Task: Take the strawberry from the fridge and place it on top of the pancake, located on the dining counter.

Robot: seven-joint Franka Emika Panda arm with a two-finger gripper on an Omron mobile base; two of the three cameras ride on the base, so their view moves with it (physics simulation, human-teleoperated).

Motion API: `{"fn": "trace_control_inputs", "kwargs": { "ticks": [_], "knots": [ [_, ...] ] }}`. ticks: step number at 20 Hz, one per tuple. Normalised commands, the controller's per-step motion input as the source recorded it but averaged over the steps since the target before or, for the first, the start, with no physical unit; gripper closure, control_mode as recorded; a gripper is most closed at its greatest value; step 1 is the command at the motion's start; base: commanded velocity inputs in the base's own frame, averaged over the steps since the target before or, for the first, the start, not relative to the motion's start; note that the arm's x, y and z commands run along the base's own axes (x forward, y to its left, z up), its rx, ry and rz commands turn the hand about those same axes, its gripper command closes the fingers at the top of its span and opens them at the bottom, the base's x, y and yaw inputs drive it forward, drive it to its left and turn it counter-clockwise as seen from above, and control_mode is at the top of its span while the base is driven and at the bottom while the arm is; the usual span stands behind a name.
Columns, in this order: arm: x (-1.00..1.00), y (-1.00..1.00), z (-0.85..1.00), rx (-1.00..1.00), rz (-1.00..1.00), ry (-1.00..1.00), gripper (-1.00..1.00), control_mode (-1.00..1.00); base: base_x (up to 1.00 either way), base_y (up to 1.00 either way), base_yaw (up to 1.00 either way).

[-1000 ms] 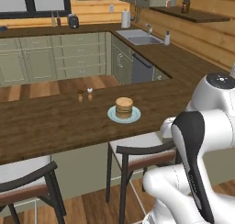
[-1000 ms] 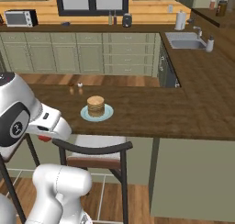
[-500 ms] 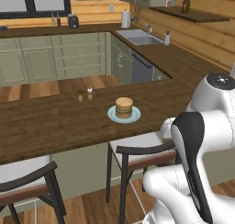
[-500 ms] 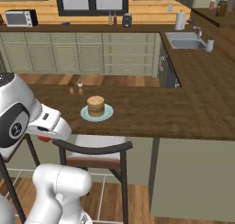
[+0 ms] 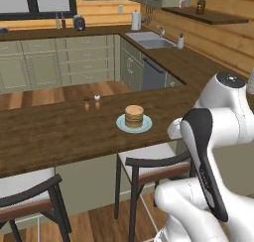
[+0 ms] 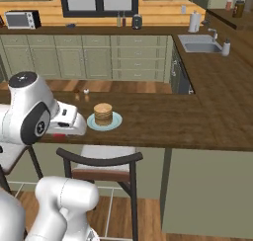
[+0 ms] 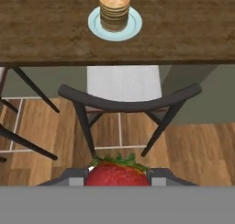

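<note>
The strawberry [image 7: 117,172], red with green leaves, sits at the bottom of the hand view, and my gripper [image 7: 117,178] is shut on it. The hand hangs in front of the dining counter [image 7: 183,35], over the floor and short of its near edge. Beyond that edge the pancake [image 7: 114,9] is a golden stack on a pale teal plate [image 7: 133,25]. From the base, the pancake [image 5: 134,116] [image 6: 103,114] shows mid-counter, with my white hand [image 6: 66,122] just to its left in the right base view. The fridge is out of view.
A dark-framed, white-seated stool [image 7: 124,99] stands between my hand and the counter, and another stool [image 5: 25,196] is to the left. Two small shakers [image 5: 92,102] stand behind the plate. A sink [image 6: 200,45] and a microwave [image 6: 22,19] are on the far worktop.
</note>
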Motion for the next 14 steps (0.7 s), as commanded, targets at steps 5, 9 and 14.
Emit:
{"fn": "trace_control_inputs", "kwargs": {
  "ticks": [5, 9, 14],
  "knots": [
    [1.0, 0.0, 0.0, 0.0, 0.18, -0.06, 1.0, -1.0, 0.0, 0.0, 0.0],
    [1.0, 0.01, 0.0, 0.01, 0.03, 0.01, 1.0, -1.0, 0.0, 0.0, 0.0],
    [1.0, 0.2, 0.0, -0.05, 0.0, 0.03, 1.0, -1.0, 0.0, 0.0, 0.0]
  ]
}}
